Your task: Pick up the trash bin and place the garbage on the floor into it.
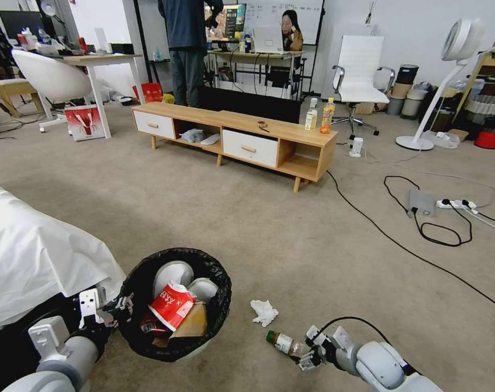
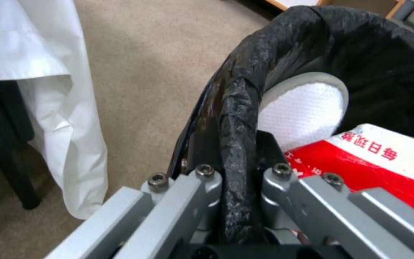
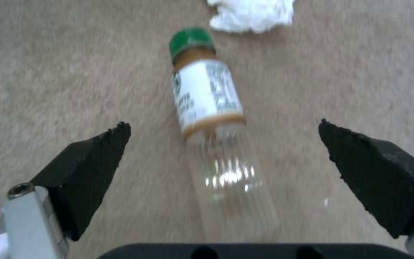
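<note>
The trash bin [image 1: 214,272], lined with a crinkled black bag, is at the lower left. My left gripper [image 1: 118,308] is shut on its left rim [image 2: 238,118]. A red-white wrapper [image 1: 171,305] [image 2: 360,162], a brown paper bag [image 1: 190,322] and a red can [image 1: 148,324] lie inside. On the floor [image 1: 258,228] to the bin's right are a crumpled white tissue [image 1: 264,312] [image 3: 250,12] and a clear green-capped bottle [image 1: 282,343] [image 3: 209,100] on its side. My right gripper [image 1: 308,355] [image 3: 224,127] is open, with a finger on each side of the bottle's clear end.
A white sheet [image 1: 29,250] hangs close on the bin's left. A low wooden cabinet [image 1: 231,136] with two upright drink bottles [image 1: 319,115] stands ahead. Black cables [image 1: 410,245] and a power strip [image 1: 454,204] cross the carpet to the right.
</note>
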